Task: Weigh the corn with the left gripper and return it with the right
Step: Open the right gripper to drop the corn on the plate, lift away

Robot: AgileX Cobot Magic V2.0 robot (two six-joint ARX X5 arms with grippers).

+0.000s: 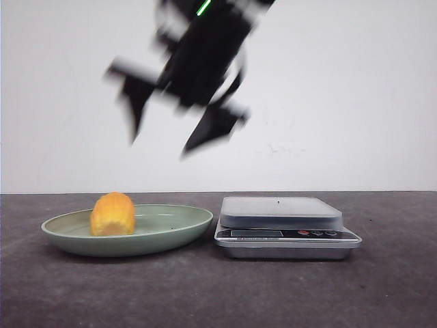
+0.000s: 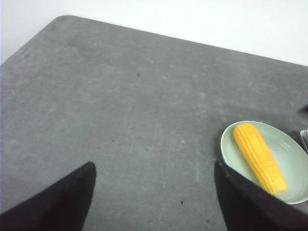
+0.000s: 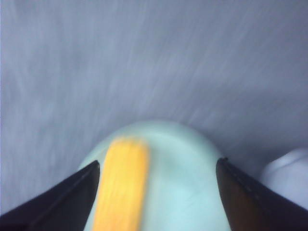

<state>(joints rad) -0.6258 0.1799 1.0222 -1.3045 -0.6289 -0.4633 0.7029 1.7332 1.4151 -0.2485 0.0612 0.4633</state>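
With the corn point(image 1: 113, 214) lying in the green plate point(image 1: 188, 227) and fingers spread empty on both the left gripper point(image 2: 154, 168) and the right gripper point(image 1: 160, 145), I'd lift the right one straight up, clear of the scale point(image 1: 280, 212).

green plate point(image 1: 171, 229) on dark table point(image 1: 218, 294), silver scale point(image 1: 283, 229) just beside it.

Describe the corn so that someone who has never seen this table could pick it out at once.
On the dark grey tabletop a shallow pale green oval plate sits left of a silver digital kitchen scale. The yellow-orange corn cob lies on the plate's left part. It is the only brightly coloured thing there, with rows of kernels.
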